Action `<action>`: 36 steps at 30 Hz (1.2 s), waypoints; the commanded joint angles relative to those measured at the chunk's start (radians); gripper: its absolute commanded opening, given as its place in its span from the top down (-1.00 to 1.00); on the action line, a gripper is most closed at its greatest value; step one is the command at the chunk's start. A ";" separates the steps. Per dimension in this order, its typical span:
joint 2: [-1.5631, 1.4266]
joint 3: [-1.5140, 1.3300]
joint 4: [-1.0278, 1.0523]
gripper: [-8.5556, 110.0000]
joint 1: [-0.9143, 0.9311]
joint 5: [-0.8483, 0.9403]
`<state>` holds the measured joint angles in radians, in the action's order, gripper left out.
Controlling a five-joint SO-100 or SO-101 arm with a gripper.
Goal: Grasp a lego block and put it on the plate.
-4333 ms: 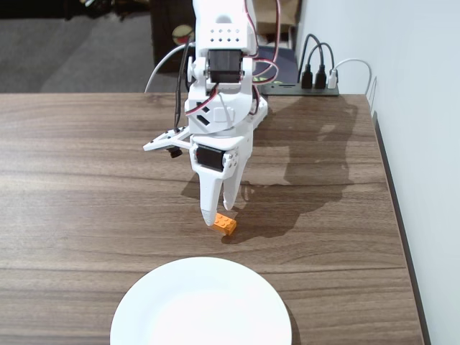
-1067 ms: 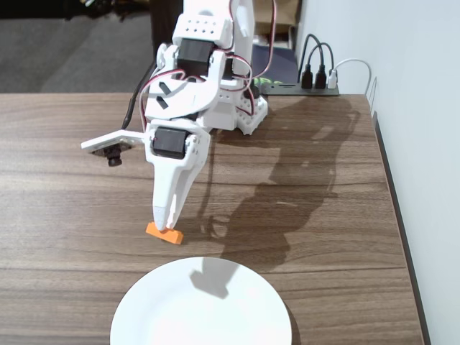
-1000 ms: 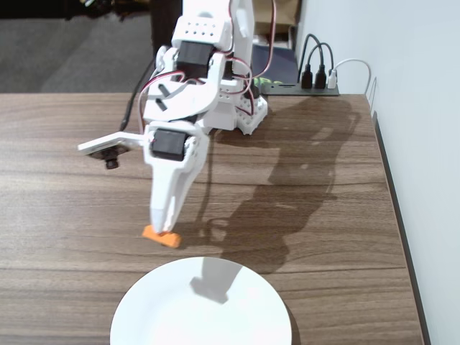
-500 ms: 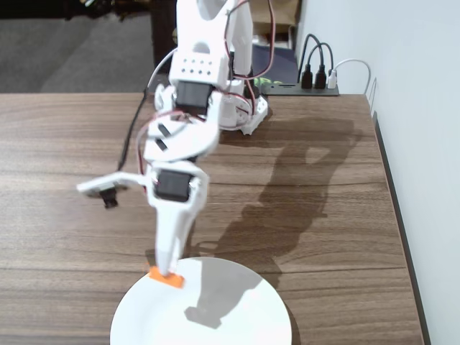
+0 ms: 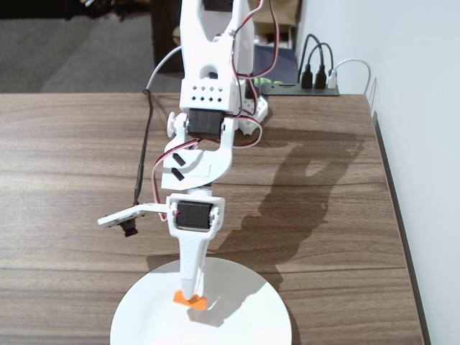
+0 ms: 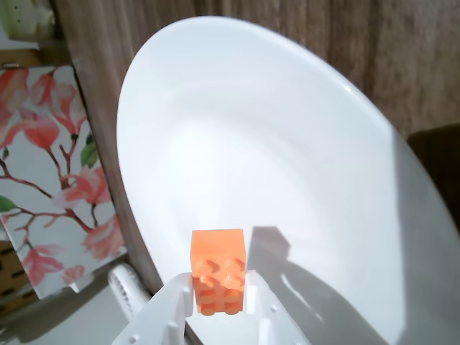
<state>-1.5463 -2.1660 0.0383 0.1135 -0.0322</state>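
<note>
The orange lego block [image 5: 190, 300] is held between my white gripper's [image 5: 190, 293] fingers, right over the back-middle part of the large white plate [image 5: 244, 316] at the table's front edge. In the wrist view the block [image 6: 217, 269] sits clamped between the two white fingers [image 6: 169, 305], studs facing the camera, with my gripper [image 6: 217, 287] shut on it above the plate's [image 6: 273, 144] smooth inside. Whether the block touches the plate's surface I cannot tell.
The arm stands at the back middle of the brown wooden table [image 5: 65, 165]. A black power strip with plugs [image 5: 316, 80] lies at the back right by the wall. A floral panel [image 6: 43, 180] shows beyond the table's edge in the wrist view.
</note>
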 commanded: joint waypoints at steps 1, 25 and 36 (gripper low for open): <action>-0.005 0.052 -0.005 0.77 -0.002 -0.003; -0.011 0.117 0.218 0.59 -0.008 -0.018; -0.126 0.101 0.305 0.60 -0.008 -0.074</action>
<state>-1.5815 -2.0970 0.3007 0.1104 -0.0936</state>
